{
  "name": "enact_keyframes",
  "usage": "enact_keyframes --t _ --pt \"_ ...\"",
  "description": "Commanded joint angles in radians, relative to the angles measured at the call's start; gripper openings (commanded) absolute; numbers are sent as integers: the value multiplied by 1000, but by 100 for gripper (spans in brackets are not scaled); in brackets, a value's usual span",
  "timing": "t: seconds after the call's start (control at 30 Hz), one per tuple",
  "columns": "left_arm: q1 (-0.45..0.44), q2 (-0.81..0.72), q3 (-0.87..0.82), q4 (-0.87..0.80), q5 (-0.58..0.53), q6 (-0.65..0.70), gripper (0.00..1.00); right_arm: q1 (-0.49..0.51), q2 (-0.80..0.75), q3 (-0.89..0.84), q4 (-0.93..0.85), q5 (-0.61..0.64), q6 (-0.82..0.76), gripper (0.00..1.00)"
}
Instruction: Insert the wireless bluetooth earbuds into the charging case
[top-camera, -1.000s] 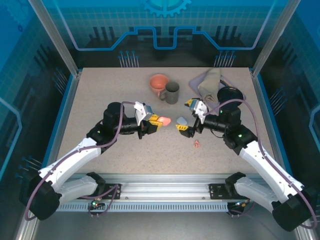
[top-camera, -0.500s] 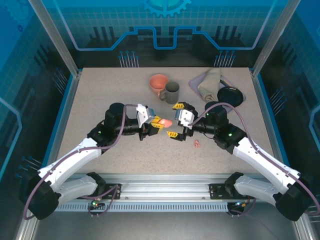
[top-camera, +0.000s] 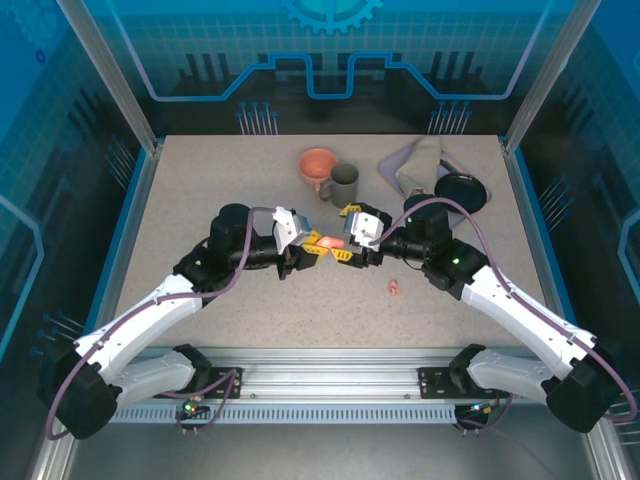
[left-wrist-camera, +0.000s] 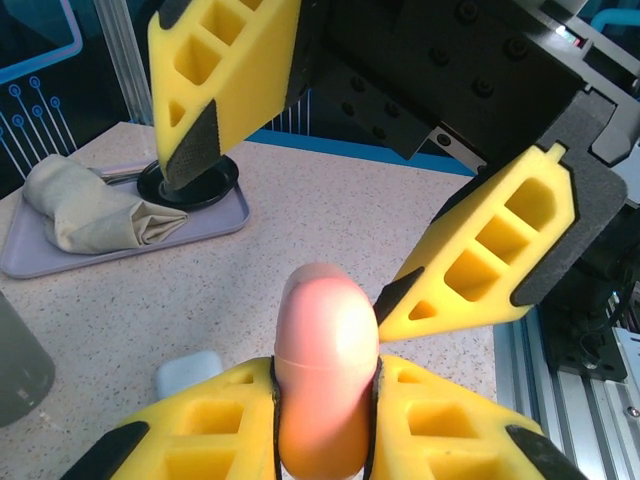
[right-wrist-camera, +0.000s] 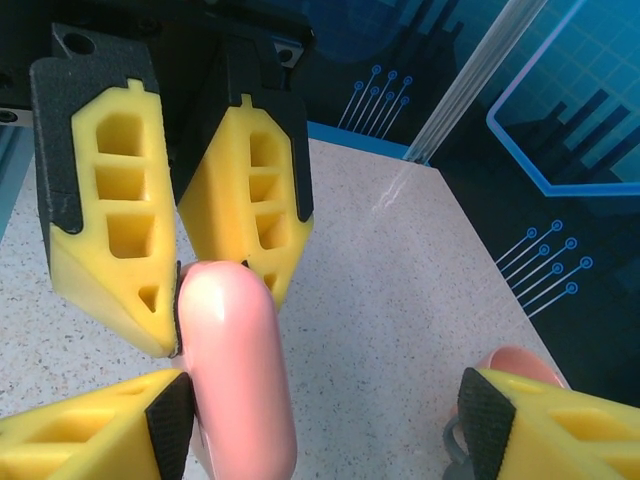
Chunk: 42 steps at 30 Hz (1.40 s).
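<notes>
Left wrist view: left tool (left-wrist-camera: 322, 410) is clamped on the salmon-pink charging case (left-wrist-camera: 325, 340), whose rounded end pokes out. The right tool (top-camera: 346, 235) gapes, fingers straddling that end. A pink earbud (top-camera: 393, 288) lies on the bench (top-camera: 200, 200), apart from both.

table (top-camera: 200, 200) — speckled | orange bowl (top-camera: 317, 163), grey mug (top-camera: 345, 185), lilac tray (top-camera: 392, 166) far side | pink earbud (top-camera: 393, 288) — near centre

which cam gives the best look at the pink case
Left wrist: the pink case is centred and close, its rounded end clear, both sides clamped by the left pincer. Right wrist shows it large too, off-centre, running out of the bottom edge. Top external gives a small pink spot.
</notes>
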<state>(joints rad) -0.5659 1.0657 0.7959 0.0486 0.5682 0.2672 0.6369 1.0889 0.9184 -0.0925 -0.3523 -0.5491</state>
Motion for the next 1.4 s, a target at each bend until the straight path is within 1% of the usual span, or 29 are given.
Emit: enact_keyframes --t 0.0,0.23,0.4,0.6,0.7,0.83,0.9,1.07,1.1,1.13,1.17,1.3,1.37 --pt "-9 -3 38 -37 24 32 0 4 -2 37 0 55 -21 72" --pt "-8 2 45 -56 21 46 0 -11 -11 56 -33 71 -26 72" --pt "-8 2 42 -59 23 47 0 -27 -16 60 -23 100 17 71" --pt "-9 -4 36 -55 22 51 0 -45 -25 61 -36 95 33 72" --pt "-9 -12 27 -41 21 49 0 -63 -32 63 -51 79 49 72" --pt "-8 -16 11 -10 10 42 0 -89 -66 52 -69 19 78 75" --pt "-9 -19 1 12 -6 32 0 -109 -87 44 -79 19 107 76" --pt "-8 -44 -46 113 -70 -4 0 -184 -140 25 -142 82 232 85" --pt "-8 -56 -59 140 -84 -14 0 -206 -145 29 -172 84 264 89" --pt "-8 -68 -75 164 -97 -21 0 -229 -148 32 -197 83 309 96" --pt "-8 -78 -82 177 -107 -26 0 -246 -150 33 -219 91 350 100" --pt "-9 -118 -103 195 -135 -40 0 -322 -122 47 -326 80 539 100" --pt "-9 -135 -110 195 -138 -44 0 -348 -98 41 -370 57 604 100"
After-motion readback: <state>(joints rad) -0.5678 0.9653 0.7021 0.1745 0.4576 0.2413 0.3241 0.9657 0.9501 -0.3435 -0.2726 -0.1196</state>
